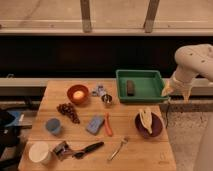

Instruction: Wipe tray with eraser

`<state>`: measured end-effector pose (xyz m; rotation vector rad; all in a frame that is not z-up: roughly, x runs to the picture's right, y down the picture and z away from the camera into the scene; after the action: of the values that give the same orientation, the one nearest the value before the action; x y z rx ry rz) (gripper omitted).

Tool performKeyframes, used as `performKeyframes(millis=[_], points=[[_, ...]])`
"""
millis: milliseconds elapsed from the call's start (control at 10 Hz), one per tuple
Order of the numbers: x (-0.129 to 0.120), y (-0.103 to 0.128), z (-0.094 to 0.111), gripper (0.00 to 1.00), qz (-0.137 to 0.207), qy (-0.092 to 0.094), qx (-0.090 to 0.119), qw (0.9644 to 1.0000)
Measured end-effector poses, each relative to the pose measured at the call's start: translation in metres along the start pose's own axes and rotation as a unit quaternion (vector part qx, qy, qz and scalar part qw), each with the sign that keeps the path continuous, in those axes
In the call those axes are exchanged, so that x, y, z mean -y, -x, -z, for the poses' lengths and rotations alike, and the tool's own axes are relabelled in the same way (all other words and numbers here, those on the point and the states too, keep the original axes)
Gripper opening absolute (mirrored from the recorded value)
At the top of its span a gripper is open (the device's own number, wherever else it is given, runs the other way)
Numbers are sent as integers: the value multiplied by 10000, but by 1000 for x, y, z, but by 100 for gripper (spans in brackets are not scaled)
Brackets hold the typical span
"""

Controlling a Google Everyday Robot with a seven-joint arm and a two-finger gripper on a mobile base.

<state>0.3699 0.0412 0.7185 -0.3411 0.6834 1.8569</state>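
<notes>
The green tray (pixel 150 92) sits at the table's back right corner. Inside it, near the left side, lies the dark brown eraser (pixel 130 87), oblong and pointing front to back. My gripper (pixel 176 94) hangs from the white arm just off the tray's right edge, beyond the table's side. Its yellowish fingers (pixel 167 90) point down and stand apart, open, with nothing between them.
On the wooden table (pixel 140 155): an orange bowl (pixel 78 94) with a pale ball, a dark red bowl (pixel 148 125) holding a banana, grapes (pixel 68 111), a blue-grey sponge block (pixel 94 123), a carrot (pixel 108 125), a small metal cup (pixel 107 98), a blue cup (pixel 52 125), a white cup (pixel 39 152), a fork (pixel 118 148) and a black-handled tool (pixel 88 149).
</notes>
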Motion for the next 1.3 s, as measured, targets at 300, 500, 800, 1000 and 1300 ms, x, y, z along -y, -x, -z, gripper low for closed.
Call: performKeyframes(millis=[300, 500, 800, 1000, 1300], points=[[0, 0, 0, 69, 0, 0, 0, 10000], [0, 0, 0, 69, 1, -2, 3, 10000], [-9, 15, 3, 69, 114, 24, 157, 9998], [-38, 41, 5, 69, 349, 221, 316, 9986], [-105, 66, 13, 69, 875, 691, 520, 9924]])
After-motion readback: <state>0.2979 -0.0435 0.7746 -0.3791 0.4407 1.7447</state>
